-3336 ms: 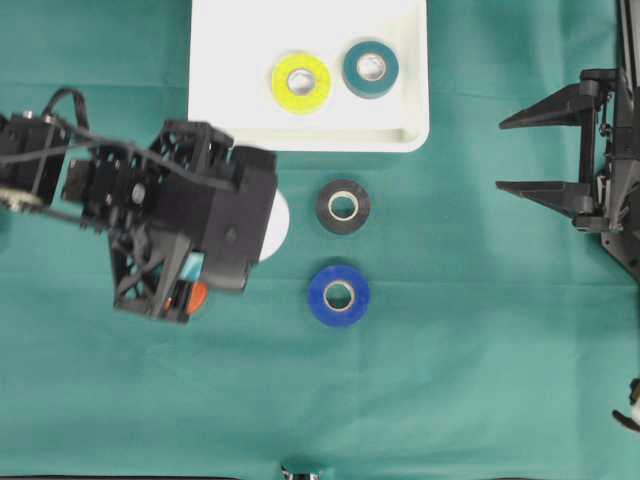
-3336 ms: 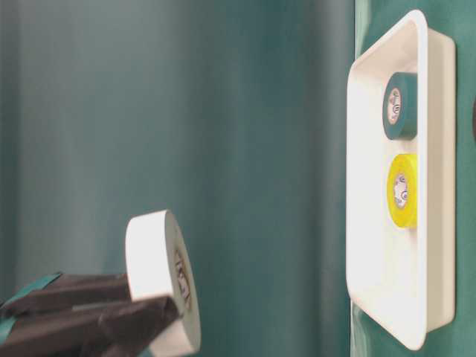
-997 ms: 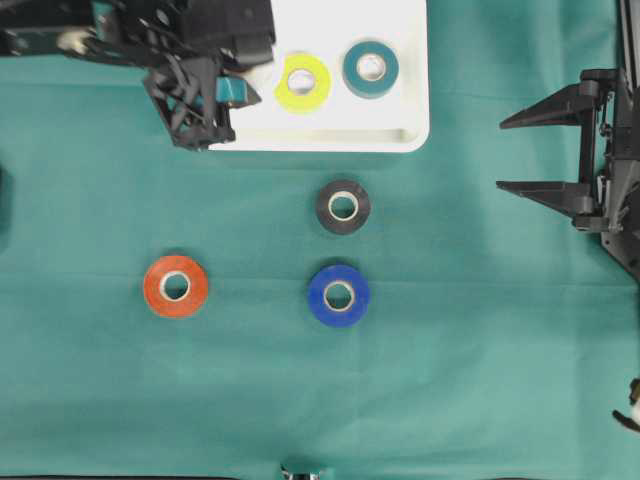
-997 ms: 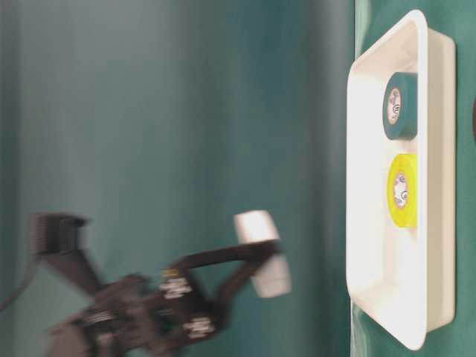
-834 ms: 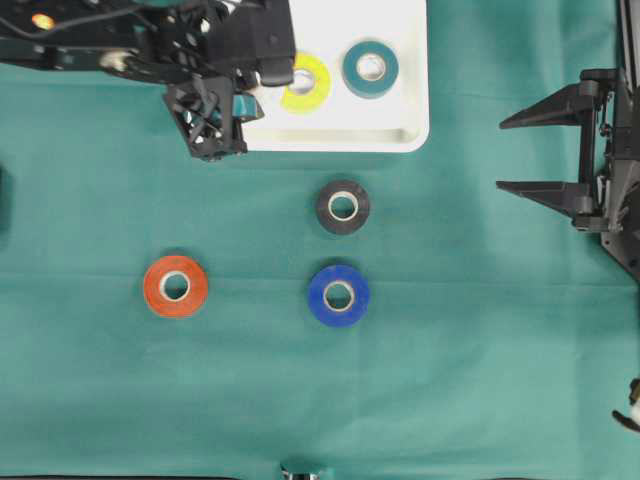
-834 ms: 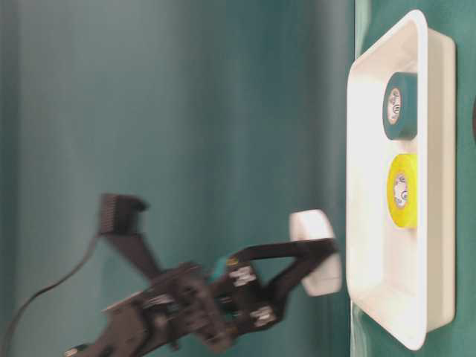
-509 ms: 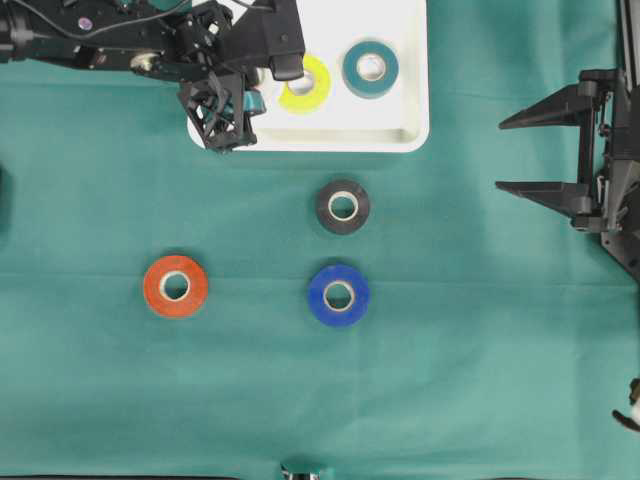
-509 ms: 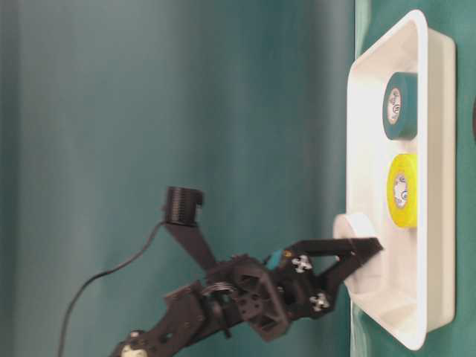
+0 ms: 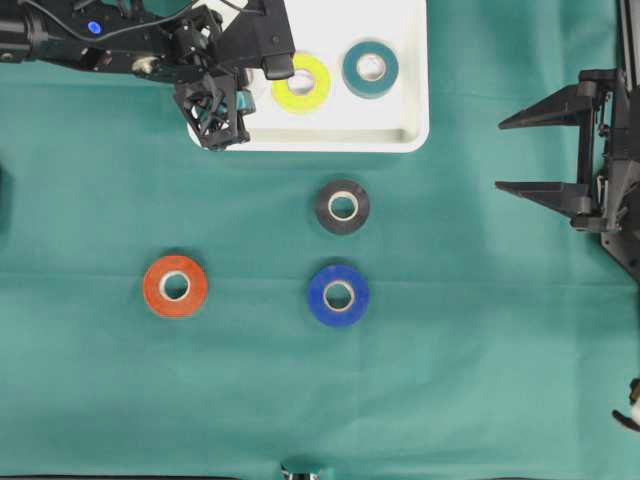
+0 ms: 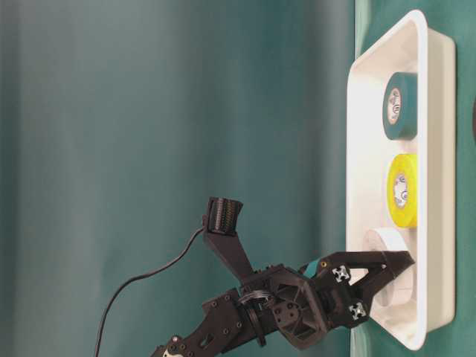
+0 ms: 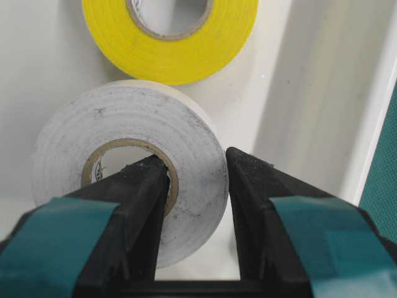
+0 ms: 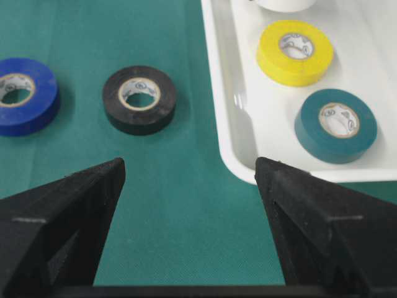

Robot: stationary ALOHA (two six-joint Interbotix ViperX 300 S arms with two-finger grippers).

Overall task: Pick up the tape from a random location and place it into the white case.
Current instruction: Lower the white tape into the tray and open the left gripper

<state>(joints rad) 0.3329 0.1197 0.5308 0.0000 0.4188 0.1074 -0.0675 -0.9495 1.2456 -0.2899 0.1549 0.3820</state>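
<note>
Since a second ago my left gripper [image 11: 195, 180] has carried the white tape [image 11: 127, 186] down from above the rim into the white case [image 9: 410, 130]. It now sits low against the case floor, just beside the yellow roll [image 11: 170, 31]. The jaws are clamped on the roll's wall, one finger through the cardboard core and one outside. I judge the placing nearly done; only the release remains. My right gripper [image 9: 545, 152] waits at the bench edge, jaws wide apart and holding nothing. The white roll looks scuffed and matte with grey smudges. The case is smooth, glossy plastic with rounded corners. Black [image 9: 343, 206], blue [image 9: 338, 295] and orange [image 9: 175, 286] rolls lie on the green cloth.
</note>
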